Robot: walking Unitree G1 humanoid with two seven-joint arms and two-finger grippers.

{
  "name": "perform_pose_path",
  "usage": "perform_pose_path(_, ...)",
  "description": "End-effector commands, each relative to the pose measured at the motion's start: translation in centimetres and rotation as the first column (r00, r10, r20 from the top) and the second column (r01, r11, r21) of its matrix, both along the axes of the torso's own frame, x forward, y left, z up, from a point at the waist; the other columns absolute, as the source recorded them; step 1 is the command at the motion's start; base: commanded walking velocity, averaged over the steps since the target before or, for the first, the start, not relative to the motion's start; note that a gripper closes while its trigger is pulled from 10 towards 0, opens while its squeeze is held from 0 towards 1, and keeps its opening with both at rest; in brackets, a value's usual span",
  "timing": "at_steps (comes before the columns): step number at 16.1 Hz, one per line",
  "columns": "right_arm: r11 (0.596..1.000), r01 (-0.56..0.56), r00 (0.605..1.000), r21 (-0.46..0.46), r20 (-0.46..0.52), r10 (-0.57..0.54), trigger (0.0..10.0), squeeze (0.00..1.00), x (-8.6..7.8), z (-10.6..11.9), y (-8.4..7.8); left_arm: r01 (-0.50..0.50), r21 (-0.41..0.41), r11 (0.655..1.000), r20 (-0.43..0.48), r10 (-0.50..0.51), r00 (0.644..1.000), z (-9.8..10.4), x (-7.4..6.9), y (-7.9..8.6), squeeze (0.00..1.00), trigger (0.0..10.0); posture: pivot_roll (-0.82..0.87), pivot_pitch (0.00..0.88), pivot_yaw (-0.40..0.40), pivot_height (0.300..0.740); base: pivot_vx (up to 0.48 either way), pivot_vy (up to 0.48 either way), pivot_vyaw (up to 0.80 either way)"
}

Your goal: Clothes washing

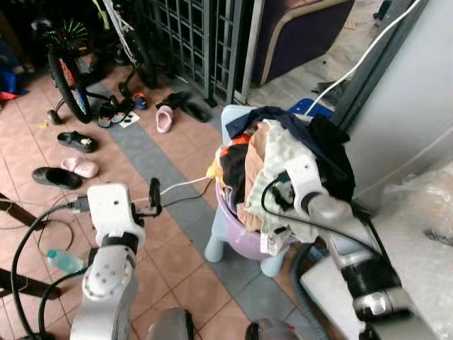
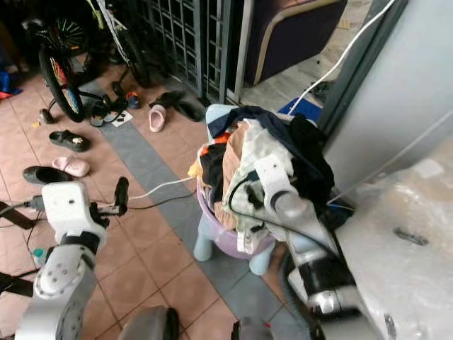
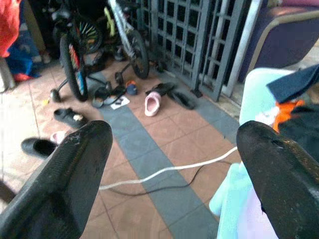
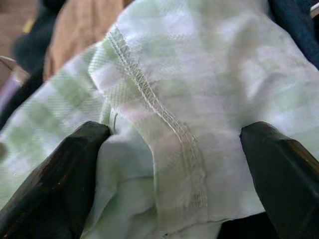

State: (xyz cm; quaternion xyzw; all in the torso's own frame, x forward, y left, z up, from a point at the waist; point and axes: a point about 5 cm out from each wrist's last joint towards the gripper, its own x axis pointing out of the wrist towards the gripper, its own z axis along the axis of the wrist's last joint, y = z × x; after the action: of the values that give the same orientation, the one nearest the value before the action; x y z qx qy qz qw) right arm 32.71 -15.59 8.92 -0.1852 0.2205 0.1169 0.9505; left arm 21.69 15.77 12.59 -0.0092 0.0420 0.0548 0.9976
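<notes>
A heap of clothes (image 1: 283, 152) in navy, tan, orange and pale green check overflows a purple basket (image 1: 244, 242) that stands on a light blue plastic chair (image 1: 218, 244). My right gripper (image 4: 174, 164) is pushed against the front of the heap. It is open, and a fold of the green checked cloth (image 4: 199, 84) bulges between its spread fingers. My left gripper (image 3: 174, 164) is held up over the tiled floor to the left of the chair. It is open and holds nothing.
A white cable (image 1: 185, 185) runs across the floor toward the chair. Shoes and sandals (image 1: 76, 166) lie scattered near a bicycle (image 1: 67, 67) and a grey gate (image 1: 198, 35). A plastic bottle (image 1: 65, 262) lies at the left. A plastic-covered appliance (image 1: 425, 234) and a grey wall stand on the right.
</notes>
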Motion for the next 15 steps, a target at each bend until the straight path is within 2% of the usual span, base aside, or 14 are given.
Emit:
perform_pose_path(1,1.000,0.000,1.000,-0.025,0.021,0.000,10.0,0.00,0.5,0.3,-0.2,-0.021,0.009,1.000,0.000,0.021,1.000,0.3,-0.3,0.2,0.00,10.0,0.09,0.159,-0.044,0.740,0.000,0.000,0.00)
perform_pose_path(2,1.000,0.006,1.000,-0.023,0.015,-0.006,2.7,0.00,0.9,0.3,-0.2,-0.031,0.009,0.999,-0.008,0.031,0.999,0.2,-0.6,0.2,0.00,10.0,0.09,0.170,-0.053,0.740,0.000,0.000,0.00)
perform_pose_path(3,1.000,0.013,1.000,-0.015,0.004,-0.013,0.0,0.00,0.9,0.2,-0.2,-0.033,0.009,0.999,-0.010,0.033,0.999,0.2,-0.7,0.2,0.00,10.0,0.10,0.172,-0.055,0.740,0.000,0.000,0.00)
perform_pose_path(8,0.998,0.024,0.997,0.063,-0.071,-0.020,0.0,0.00,0.2,-0.8,-0.4,-0.035,0.011,0.999,-0.022,0.036,0.999,0.3,-0.7,0.2,0.00,10.0,0.09,0.191,-0.053,0.740,0.000,0.000,0.00)
perform_pose_path(11,0.990,-0.004,0.995,0.143,-0.095,0.018,0.0,0.00,0.0,-0.7,0.5,-0.038,0.002,0.999,-0.021,0.038,0.999,0.3,-0.4,0.1,0.00,10.0,0.08,0.187,-0.051,0.740,0.000,0.000,0.00)
perform_pose_path(15,0.980,-0.011,0.989,0.201,-0.145,0.041,0.0,0.00,-0.5,-1.1,1.3,-0.047,0.003,0.999,-0.016,0.047,0.999,0.5,0.0,0.2,0.00,10.0,0.07,0.186,-0.051,0.740,0.000,0.000,0.00)
